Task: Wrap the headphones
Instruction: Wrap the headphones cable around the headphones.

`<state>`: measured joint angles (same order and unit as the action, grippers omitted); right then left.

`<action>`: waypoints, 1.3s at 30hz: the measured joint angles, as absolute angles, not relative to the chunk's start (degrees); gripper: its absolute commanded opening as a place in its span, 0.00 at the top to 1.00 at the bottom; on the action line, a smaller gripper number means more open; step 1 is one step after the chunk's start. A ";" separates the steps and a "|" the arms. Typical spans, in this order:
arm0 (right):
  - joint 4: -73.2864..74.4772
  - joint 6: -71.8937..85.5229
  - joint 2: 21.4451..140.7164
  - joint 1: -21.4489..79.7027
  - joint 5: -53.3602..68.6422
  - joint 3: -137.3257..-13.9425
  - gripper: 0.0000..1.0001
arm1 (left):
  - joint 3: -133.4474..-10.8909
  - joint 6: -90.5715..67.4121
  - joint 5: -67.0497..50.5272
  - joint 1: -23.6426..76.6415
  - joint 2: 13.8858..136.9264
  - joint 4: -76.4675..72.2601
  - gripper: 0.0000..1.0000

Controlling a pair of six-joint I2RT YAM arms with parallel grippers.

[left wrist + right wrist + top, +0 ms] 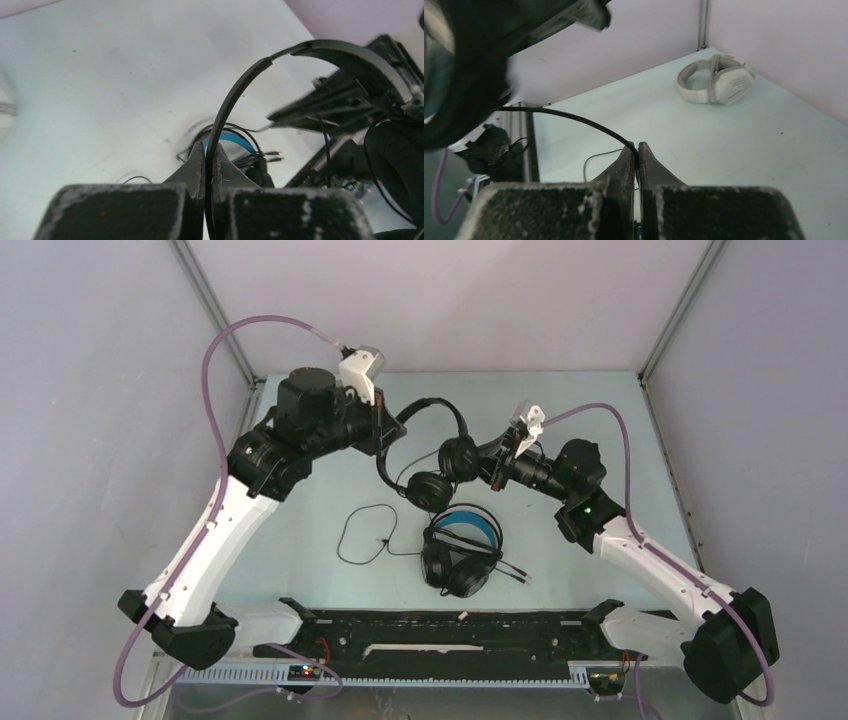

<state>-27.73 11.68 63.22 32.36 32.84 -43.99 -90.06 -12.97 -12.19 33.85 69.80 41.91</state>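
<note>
Thin black plastic headphones [459, 456], arched band [235, 89] clenched in the left gripper [209, 150] (right gripper [636, 151] pinches a slender round cord [574, 118]).

The thin headphones [440, 455] at the left gripper [209, 155] are plain black, and so is the cord [574, 117] at the right gripper [637, 150]. Both grippers are black with grey-white scuffing. Below them, the bulky headphones [462, 550] are black with a bright blue band lining. Beyond the right gripper, the over-ear headphones [716, 80] are white and grey. The table [560, 580] is pale mint.
</note>
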 measured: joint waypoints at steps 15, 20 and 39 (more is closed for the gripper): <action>-18.17 15.70 61.30 31.14 34.74 -44.75 1.00 | -95.07 -15.81 -10.37 30.30 70.72 39.99 1.00; -18.06 16.36 61.30 30.48 35.68 -45.50 1.00 | -95.07 -13.30 -18.00 30.20 70.72 39.99 1.00; -4.08 28.40 65.87 28.62 54.74 -58.81 1.00 | -84.99 23.68 -20.14 30.24 68.99 37.78 1.00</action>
<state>-4.08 28.40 65.87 28.62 54.74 -58.81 -84.99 23.68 -20.14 30.24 68.99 37.78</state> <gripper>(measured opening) 0.016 0.022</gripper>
